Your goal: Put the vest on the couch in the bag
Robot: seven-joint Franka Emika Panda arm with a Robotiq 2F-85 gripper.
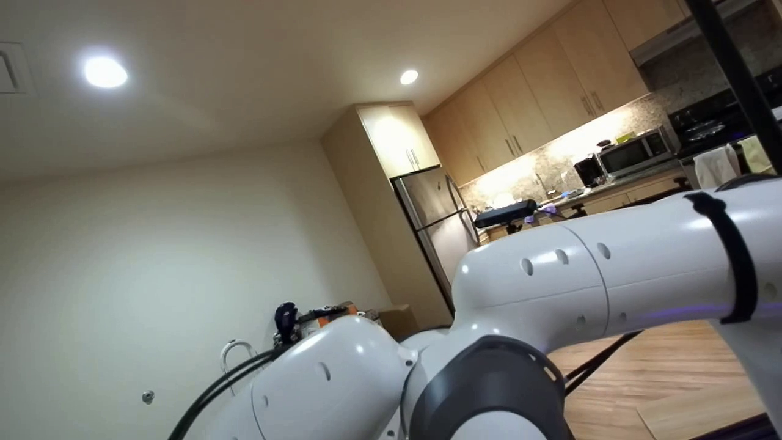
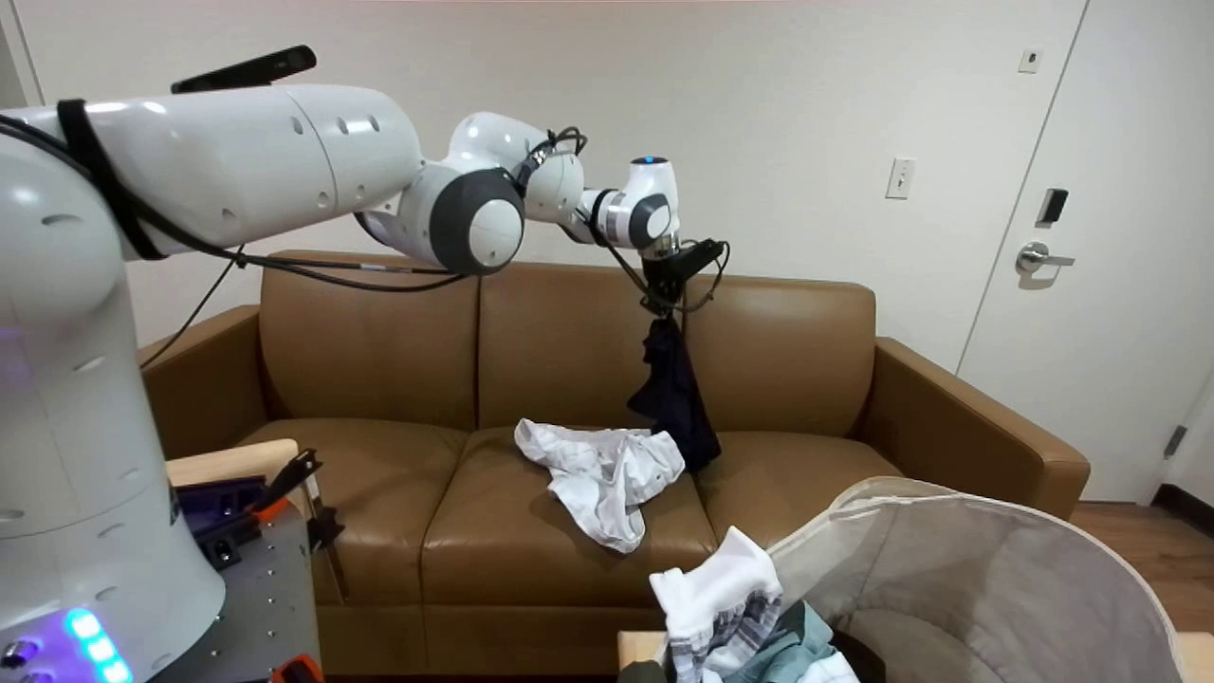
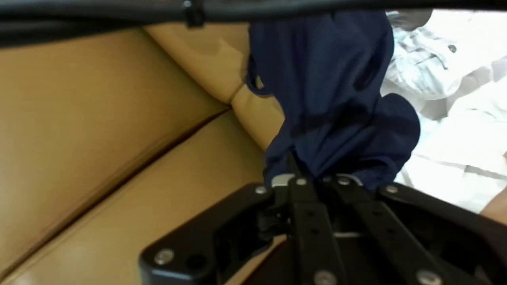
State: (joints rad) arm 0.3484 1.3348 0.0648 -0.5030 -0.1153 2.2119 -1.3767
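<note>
The dark navy vest point(image 2: 675, 398) hangs limp below my gripper point(image 2: 664, 305) in front of the couch point(image 2: 370, 351). In the wrist view, my gripper point(image 3: 313, 176) is shut on bunched cloth of the vest point(image 3: 328, 91). The vest's lower end is at the couch seat, beside the white cloth; I cannot tell whether it touches the seat. The pale grey-white bag point(image 2: 1024, 560) stands at the front right with its round mouth open, apart from the vest and nearer the camera. An exterior view shows only the upper arm point(image 1: 531, 287), not the gripper, vest or bag.
A crumpled white cloth point(image 2: 607, 474) lies on the middle couch seat. White and teal clothes point(image 2: 721, 598) are at the bag's left edge. A wooden surface point(image 2: 640, 648) shows beneath the bag. The couch's right armrest point(image 2: 977, 417) rises behind the bag.
</note>
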